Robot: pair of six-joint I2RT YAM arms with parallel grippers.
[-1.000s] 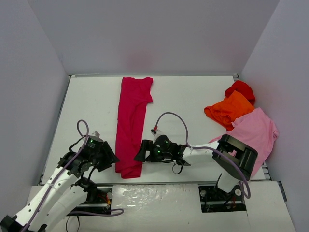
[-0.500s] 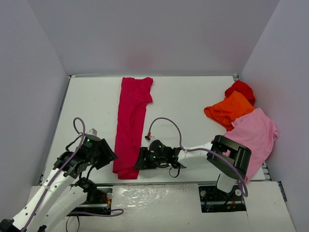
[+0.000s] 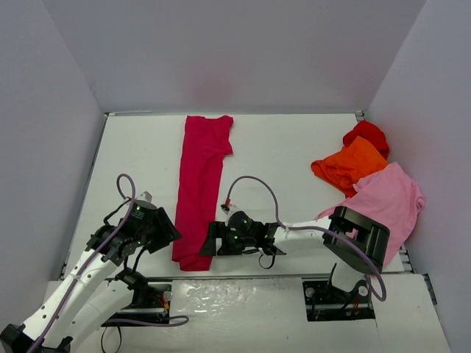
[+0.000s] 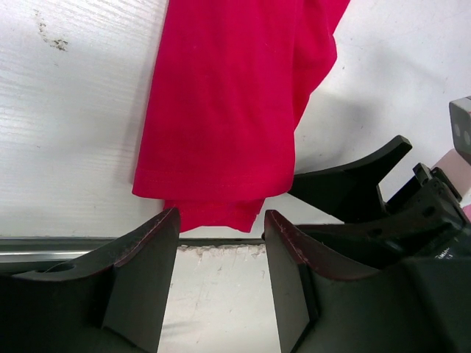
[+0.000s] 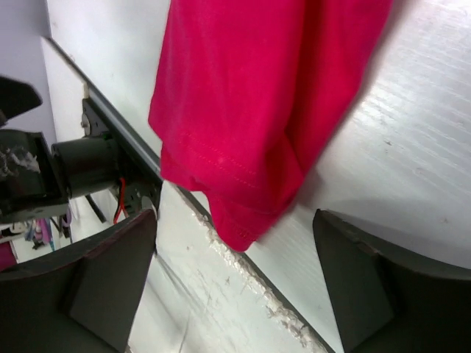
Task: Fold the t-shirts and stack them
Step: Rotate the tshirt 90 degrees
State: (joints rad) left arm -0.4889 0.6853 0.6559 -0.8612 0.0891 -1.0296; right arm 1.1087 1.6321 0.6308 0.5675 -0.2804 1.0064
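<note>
Top view: crimson-magenta t-shirt [image 3: 200, 187] lies as long narrow strip left of centre on table [image 3: 294, 147], near hem at front edge. Left gripper [image 3: 168, 234] just left of hem, right gripper [image 3: 209, 243] just right of it. Orange t-shirt [image 3: 347, 166], red t-shirt [image 3: 366, 135] and light pink t-shirt [image 3: 391, 202] heaped at right side.

Left wrist: left gripper [image 4: 221, 215] fingers apart, nothing clamped; hem just beyond tips.

Right wrist: right gripper [image 5: 235, 217] fingers spread wide, empty; hem corner ahead of gap, at table edge.
</note>
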